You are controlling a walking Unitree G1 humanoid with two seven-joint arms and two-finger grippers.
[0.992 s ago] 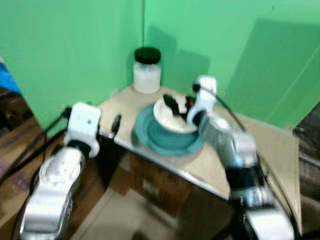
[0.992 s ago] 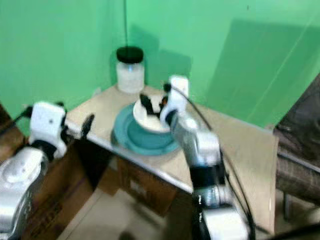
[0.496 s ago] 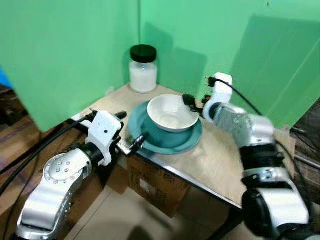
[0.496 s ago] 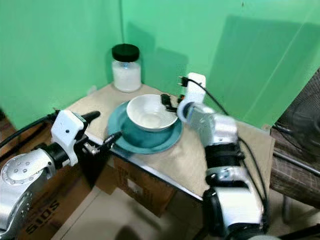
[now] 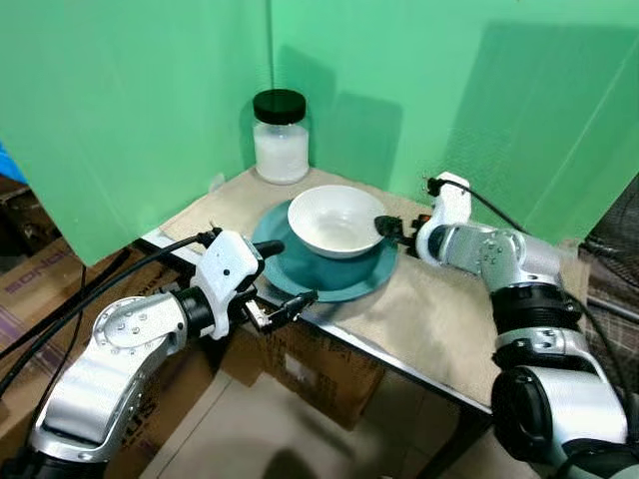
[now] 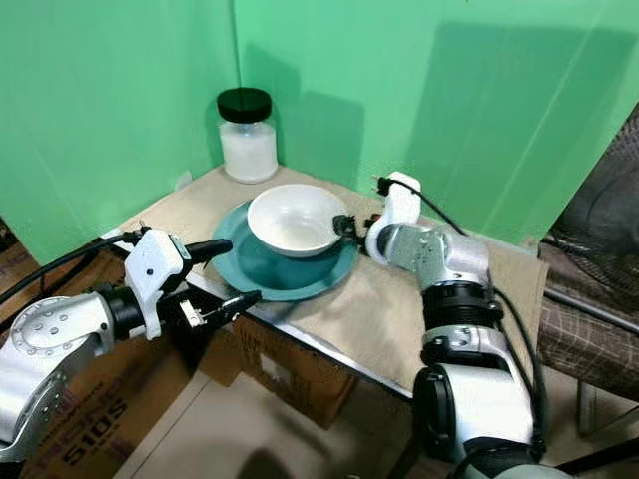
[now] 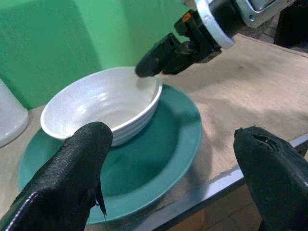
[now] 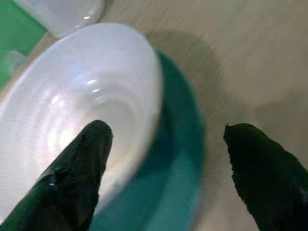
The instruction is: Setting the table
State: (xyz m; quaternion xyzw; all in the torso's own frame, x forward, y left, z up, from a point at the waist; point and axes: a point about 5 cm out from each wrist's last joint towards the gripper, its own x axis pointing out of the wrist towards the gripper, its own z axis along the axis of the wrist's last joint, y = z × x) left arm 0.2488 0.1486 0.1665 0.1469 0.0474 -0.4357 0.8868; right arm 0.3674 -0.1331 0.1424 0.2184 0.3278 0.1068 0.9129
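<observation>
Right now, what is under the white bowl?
The white bowl sits on a teal plate, which lies on the table. The plate's centre is covered by the bowl.

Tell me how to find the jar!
Look at the table in the green corner. At its far end, beyond the teal plate holding the white bowl, stands the jar. It is the tall one, with white contents and a black lid.
</observation>
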